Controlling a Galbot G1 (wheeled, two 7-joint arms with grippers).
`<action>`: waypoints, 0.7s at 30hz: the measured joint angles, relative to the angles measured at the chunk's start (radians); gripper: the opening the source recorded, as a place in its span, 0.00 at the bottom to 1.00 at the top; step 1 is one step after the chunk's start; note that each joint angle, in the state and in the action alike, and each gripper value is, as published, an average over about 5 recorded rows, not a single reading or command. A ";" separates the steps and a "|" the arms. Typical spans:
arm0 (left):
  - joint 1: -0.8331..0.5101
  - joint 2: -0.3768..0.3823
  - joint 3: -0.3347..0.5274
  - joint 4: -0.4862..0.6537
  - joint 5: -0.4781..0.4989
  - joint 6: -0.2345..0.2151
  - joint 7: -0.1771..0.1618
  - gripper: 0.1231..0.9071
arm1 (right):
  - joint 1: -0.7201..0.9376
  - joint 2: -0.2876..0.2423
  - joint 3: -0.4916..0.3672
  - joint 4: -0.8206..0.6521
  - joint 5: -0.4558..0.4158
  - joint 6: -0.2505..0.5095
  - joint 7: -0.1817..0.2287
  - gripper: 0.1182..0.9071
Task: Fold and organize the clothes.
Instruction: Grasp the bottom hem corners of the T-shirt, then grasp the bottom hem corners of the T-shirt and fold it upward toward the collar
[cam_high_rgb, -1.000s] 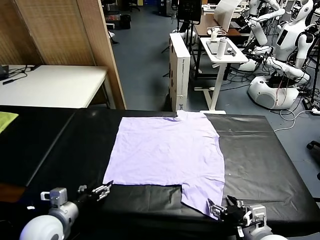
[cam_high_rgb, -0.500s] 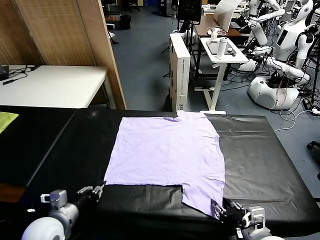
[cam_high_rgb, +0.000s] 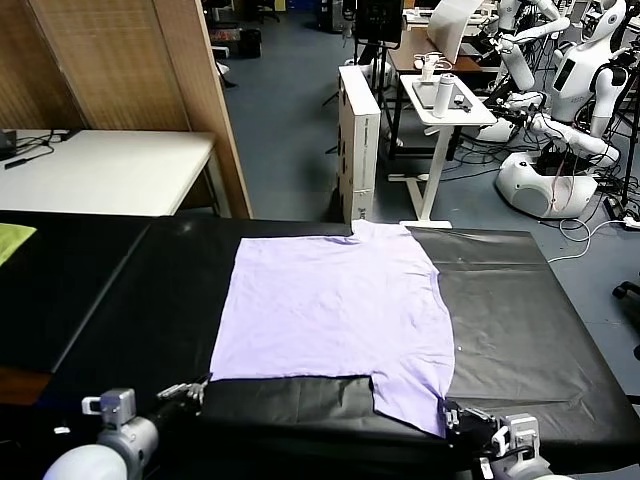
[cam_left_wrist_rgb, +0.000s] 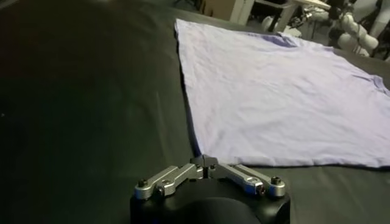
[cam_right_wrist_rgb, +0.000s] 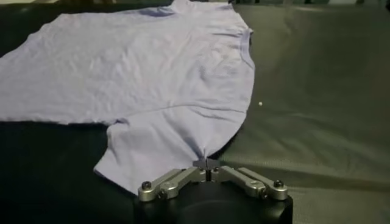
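Observation:
The clothes are one light lavender T-shirt (cam_high_rgb: 335, 300), spread flat and plain side up on the black table (cam_high_rgb: 520, 320). Its collar points to the right and one short sleeve reaches the near right. At the near left, my left gripper (cam_high_rgb: 198, 386) is shut on the hem's corner; in the left wrist view the T-shirt (cam_left_wrist_rgb: 280, 103) narrows into the left gripper (cam_left_wrist_rgb: 205, 162). My right gripper (cam_high_rgb: 449, 414) is shut on the tip of the near sleeve. In the right wrist view the T-shirt (cam_right_wrist_rgb: 140, 73) puckers where the right gripper (cam_right_wrist_rgb: 206, 163) pinches it.
A yellow-green cloth (cam_high_rgb: 12, 240) lies at the table's far left edge. Behind the table stand a white desk (cam_high_rgb: 100, 170), a wooden screen (cam_high_rgb: 130, 70), a white cabinet (cam_high_rgb: 360, 140) and other robots (cam_high_rgb: 560, 150). Black tabletop lies bare on both sides of the shirt.
Both grippers have gone from open to shut on the shirt's near edge. The hem corner and the sleeve tip have been drawn slightly toward the table's near edge.

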 joint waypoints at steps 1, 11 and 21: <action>0.016 0.000 -0.007 -0.009 0.002 -0.002 0.001 0.04 | -0.013 0.000 0.002 0.009 0.000 0.000 0.004 0.03; 0.159 -0.012 -0.076 -0.089 0.014 -0.043 0.011 0.04 | -0.082 0.015 0.008 0.065 0.010 0.000 0.018 0.03; 0.119 -0.051 -0.077 -0.078 0.019 -0.074 0.020 0.04 | 0.050 -0.005 -0.004 0.009 0.115 0.008 -0.008 0.03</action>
